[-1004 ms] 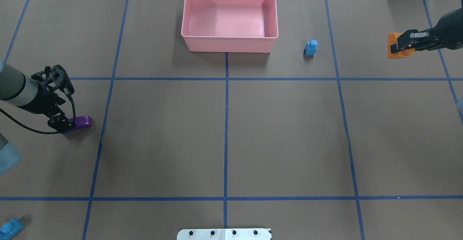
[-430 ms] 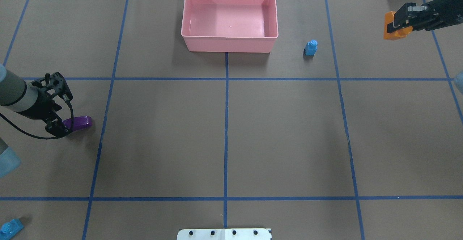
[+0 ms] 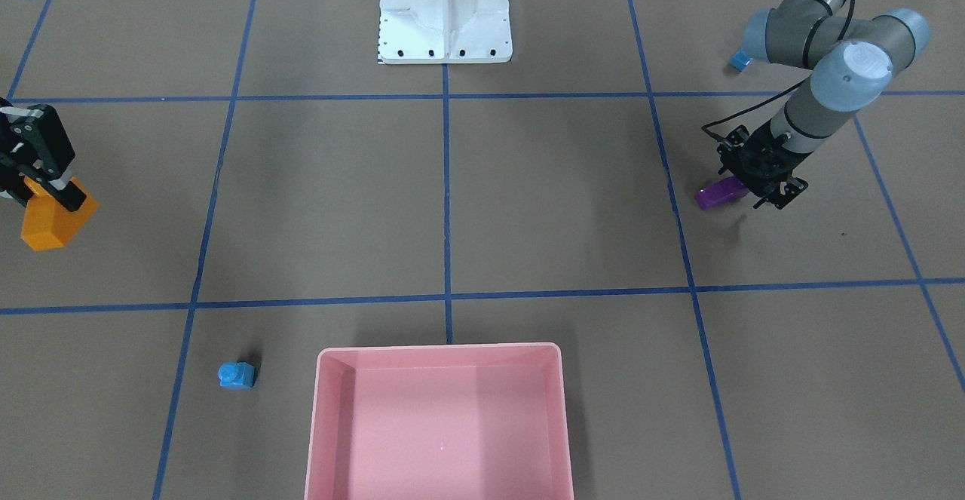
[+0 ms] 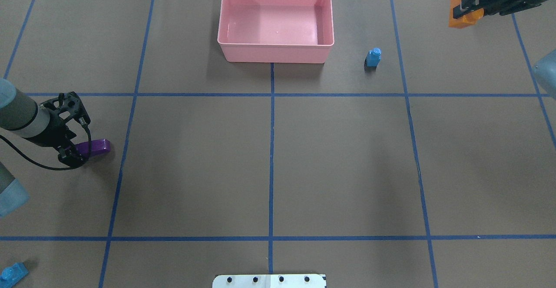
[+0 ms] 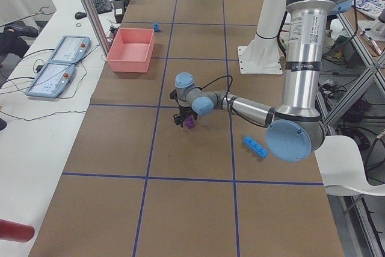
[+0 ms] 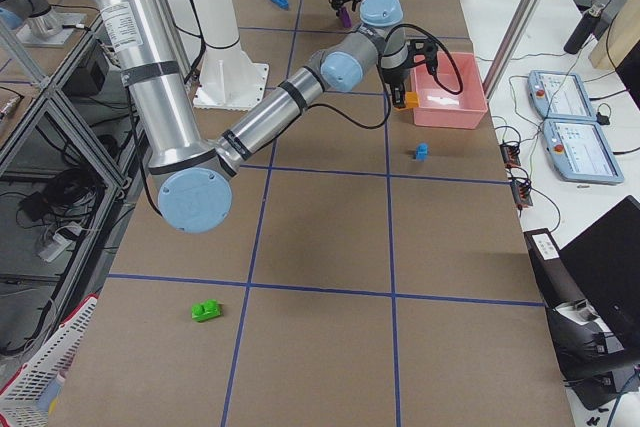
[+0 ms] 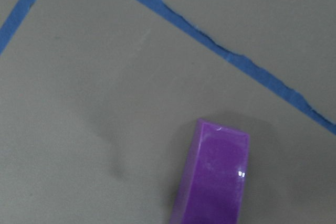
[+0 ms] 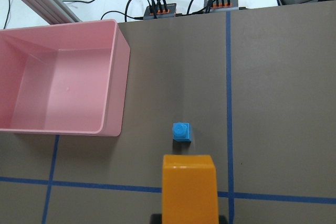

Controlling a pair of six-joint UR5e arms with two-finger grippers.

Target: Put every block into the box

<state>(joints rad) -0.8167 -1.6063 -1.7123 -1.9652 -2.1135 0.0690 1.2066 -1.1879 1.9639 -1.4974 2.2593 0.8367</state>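
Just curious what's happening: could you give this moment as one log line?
right gripper: holding orange block aloft | left gripper: at purple block, grip unclear | box: empty

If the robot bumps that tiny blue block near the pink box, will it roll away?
Probably not: the tiny blue block looks boxy with flat sides, so it should slide or tip, not roll. It looks like hard shiny plastic, so likely stiff and a bit slippery. Being so small, it is probably light.

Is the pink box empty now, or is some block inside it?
Empty. The pink box shows only its bare floor in the overhead view; the orange block hangs in the right end effector, away from it.
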